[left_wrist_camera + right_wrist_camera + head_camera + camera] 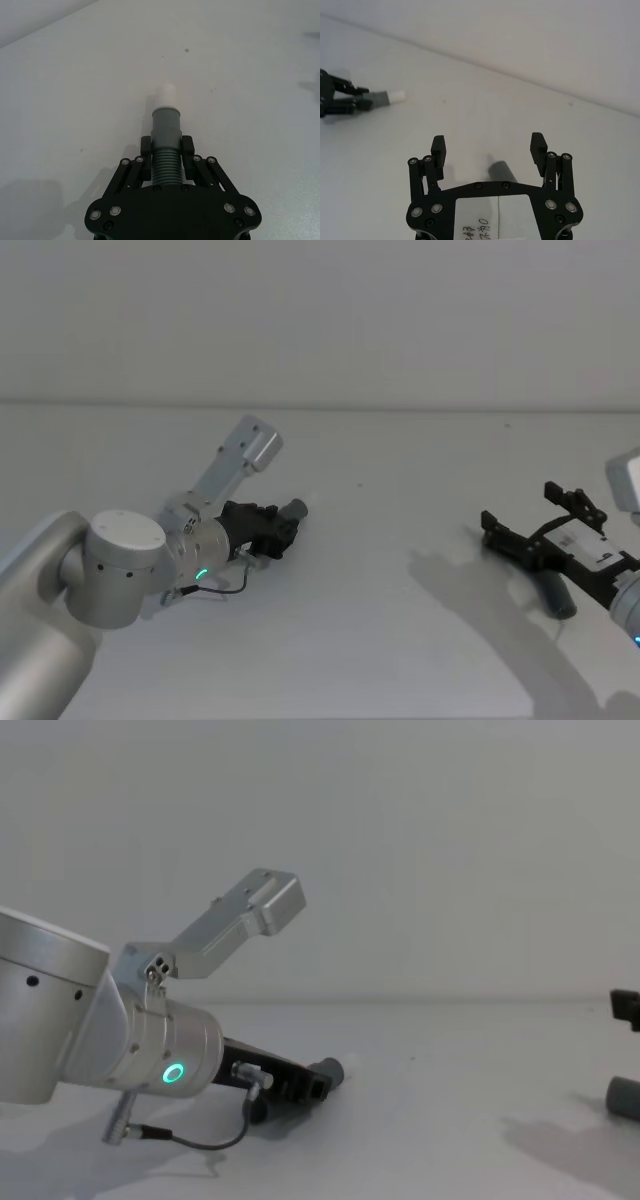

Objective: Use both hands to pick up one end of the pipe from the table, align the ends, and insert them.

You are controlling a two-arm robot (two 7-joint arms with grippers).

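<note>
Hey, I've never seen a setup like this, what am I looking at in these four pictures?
It's a robot with two black claws for hands. One picture looks down from its head, one looks across the table from its chest, and two come from cameras just behind each claw. The left claw is shut on a ribbed grey pipe with a white tip. The right claw is open, hovering over a second pipe that lies on the table. The two pipes are meant to plug together.
</note>
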